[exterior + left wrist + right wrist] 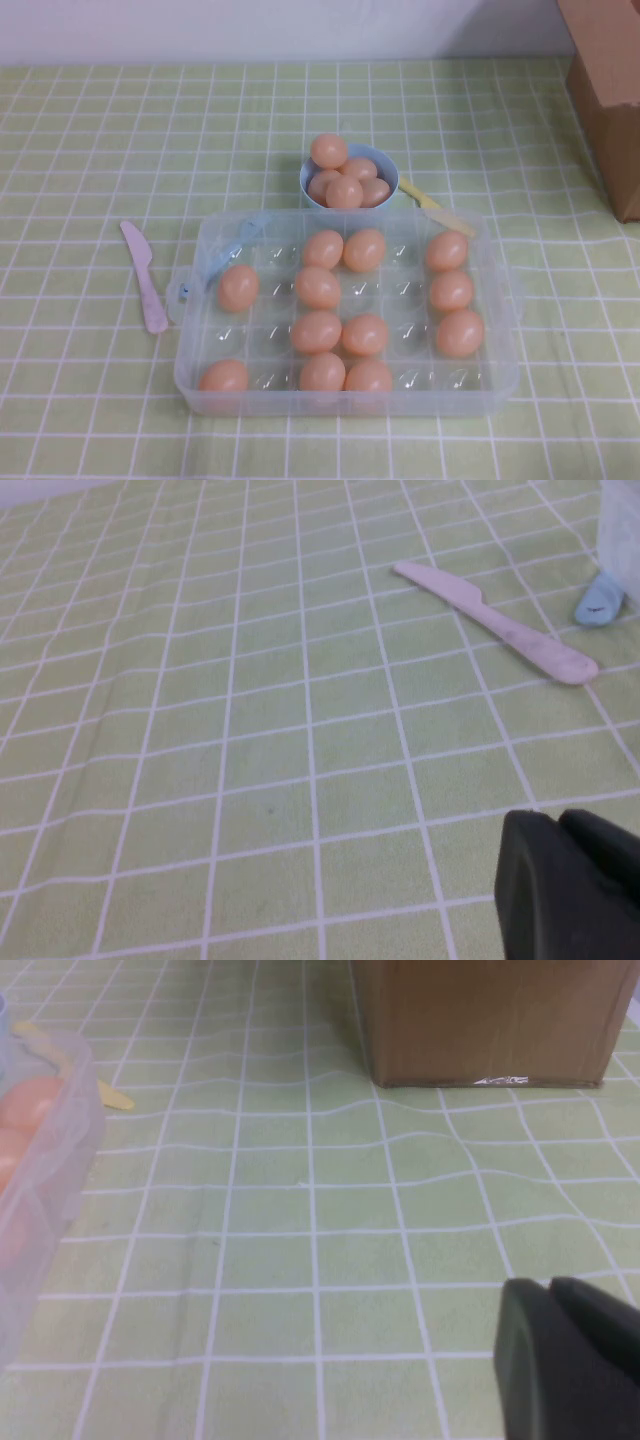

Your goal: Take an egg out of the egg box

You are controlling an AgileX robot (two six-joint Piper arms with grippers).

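Note:
The clear egg box (pixel 190 372) with a blue plastic knife under its left side sits in the middle of the table and holds several peach-orange eggs, one of them (pixel 317 287) near its centre. Neither arm shows in the high view. My left gripper (pixel 559 818) is shut and empty, low over the tablecloth to the left of the box; a box corner (pixel 622 530) and the end of the blue knife (pixel 597 602) show in its view. My right gripper (pixel 550 1285) is shut and empty over the cloth to the right of the box, whose wall (pixel 55 1150) shows with eggs behind it.
A light-blue bowl (pixel 388 172) of eggs stands behind the box. A pink plastic knife (pixel 145 275) lies left of the box, also in the left wrist view (pixel 500 625). A yellow utensil (pixel 440 212) lies at the box's far right corner. A brown cardboard box (pixel 610 90) stands at the back right.

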